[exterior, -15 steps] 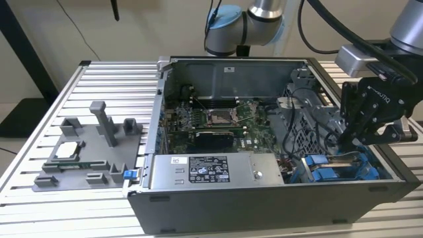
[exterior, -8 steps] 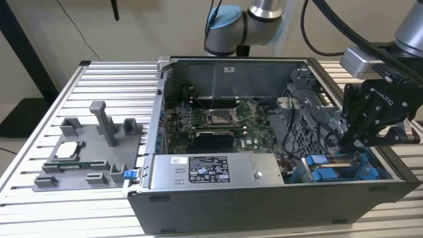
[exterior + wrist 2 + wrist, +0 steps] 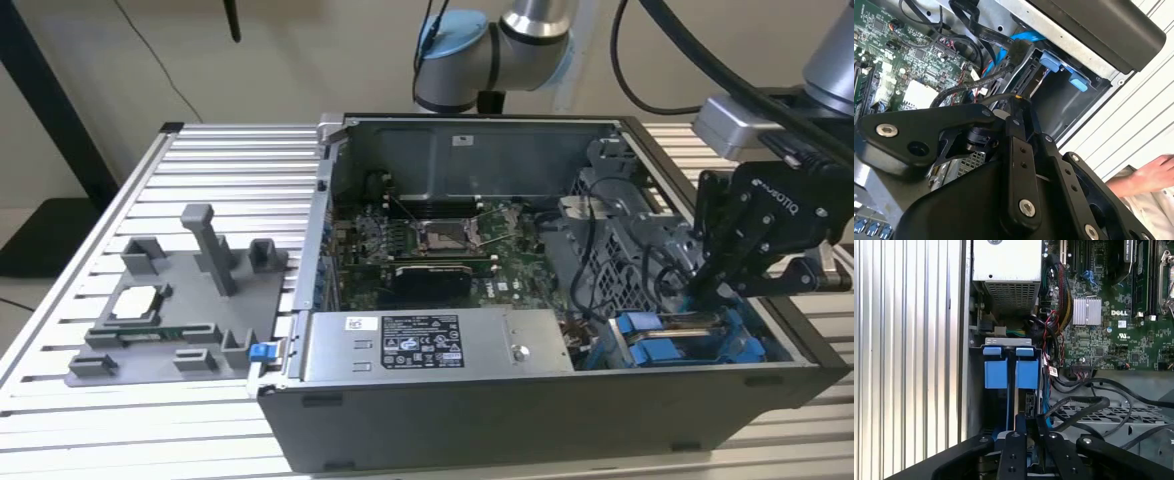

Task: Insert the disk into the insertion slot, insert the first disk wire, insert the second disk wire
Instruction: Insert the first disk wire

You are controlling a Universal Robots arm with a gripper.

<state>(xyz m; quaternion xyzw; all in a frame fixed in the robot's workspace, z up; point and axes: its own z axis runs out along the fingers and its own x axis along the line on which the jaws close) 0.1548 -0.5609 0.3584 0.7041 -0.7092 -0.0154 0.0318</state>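
Two bright blue carrier fronts stand side by side in the insertion slot (image 3: 1006,341), the grey metal bay in the corner of the open computer case (image 3: 534,410) that lies nearest the camera on the exterior view's right. The one in line with the jaws belongs to the disk (image 3: 1027,374), which sits seated in the bay. The second carrier (image 3: 995,373) stands a small gap away from it on the side toward the case wall.

The jaws hang low inside the case, directly over the back end of the disk. They are drawn close together and pinch the end of a black wire (image 3: 969,97), which loops away across the perforated grey cage beside the bay. White lettering runs along the black body above the jaws in the exterior view.

The case rests on a ribbed metal surface (image 3: 214,160), toward its edge on the exterior view's right. Inside the case, the power supply (image 3: 427,345) carries a large black label (image 3: 420,341) with white print and symbols, with a small white sticker (image 3: 360,322) next to it. The green motherboard (image 3: 1104,340) has white printed markings beside a finned silver heat sink (image 3: 1086,311).

A grey fixture (image 3: 174,300) stands on the surface near its edge on the exterior view's left, well apart from the jaws.

A person's hand (image 3: 1149,175) rests on the surface just outside the case in the second wrist view.
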